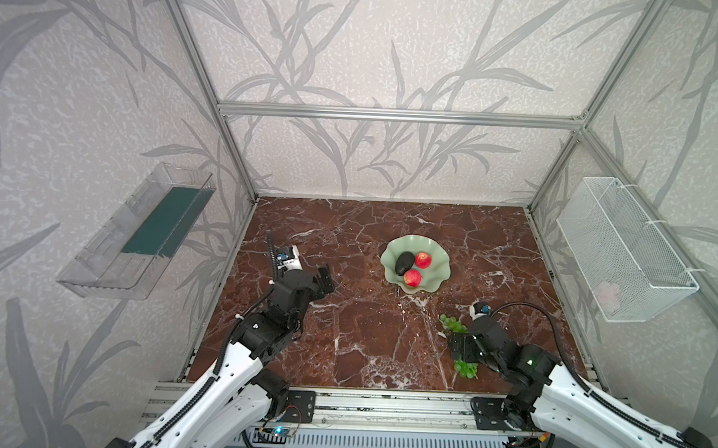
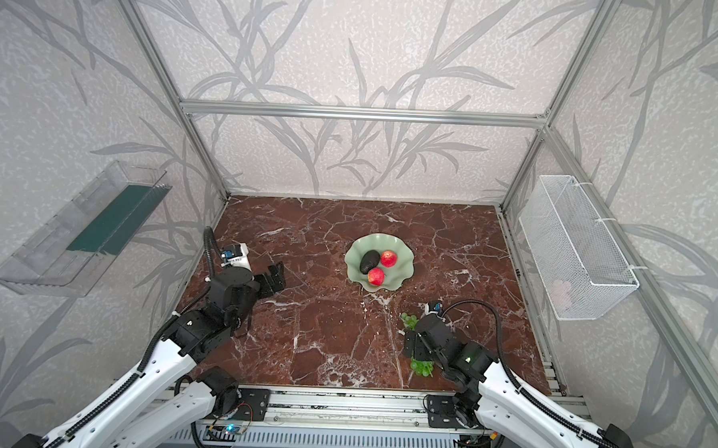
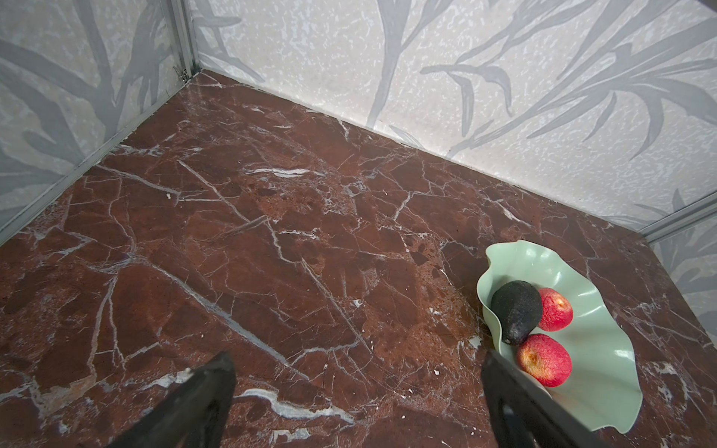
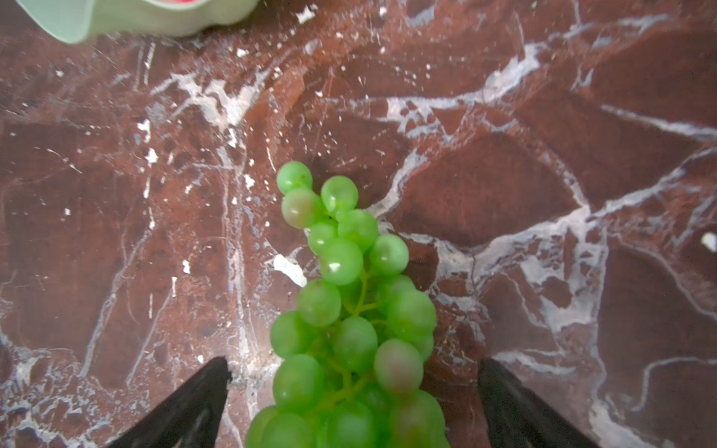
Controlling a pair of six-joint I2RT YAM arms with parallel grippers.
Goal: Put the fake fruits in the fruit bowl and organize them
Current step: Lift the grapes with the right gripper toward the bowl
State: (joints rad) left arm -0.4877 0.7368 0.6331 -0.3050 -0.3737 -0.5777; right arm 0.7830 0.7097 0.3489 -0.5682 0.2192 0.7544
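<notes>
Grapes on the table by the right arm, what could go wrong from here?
The open right end effector straddles the grapes; the long loose bunch may sag or slip when gripped. The bowl already holds an avocado and two red fruits, so the bunch might nudge them or hang over the rim.

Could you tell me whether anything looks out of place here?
Yes: the green grapes lie on the table outside the fruit bowl, straddled by the open right gripper; the avocado and both red fruits sit inside it.
</notes>
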